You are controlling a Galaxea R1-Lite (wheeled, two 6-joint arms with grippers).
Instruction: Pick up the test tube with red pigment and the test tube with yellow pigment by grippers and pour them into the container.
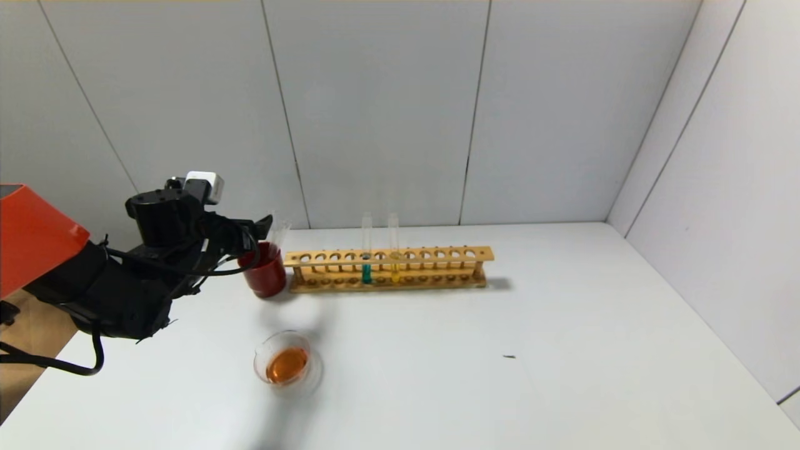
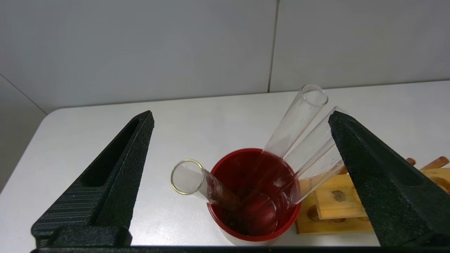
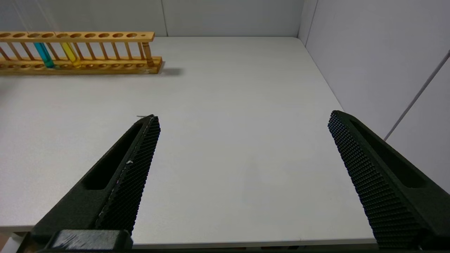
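Note:
The clear glass container [image 1: 287,364] sits on the white table near the front left and holds orange liquid. One test tube with yellow pigment [image 1: 394,262] stands in the wooden rack [image 1: 437,255]; it also shows in the right wrist view [image 3: 70,52]. No tube holding red liquid shows. My left gripper [image 1: 256,240] is open and empty just above the dark red cup [image 2: 253,225], its fingers either side of it. Three empty tubes lean in that cup [image 2: 186,177] [image 2: 299,119] [image 2: 316,147]. My right gripper [image 3: 243,116] is open and empty over the table's front right.
A teal-liquid tube [image 1: 366,267] stands in the rack beside the yellow one. The rack's end [image 2: 337,200] touches the cup's side. Grey walls close the back and the right. My left arm's orange casing shows at the far left.

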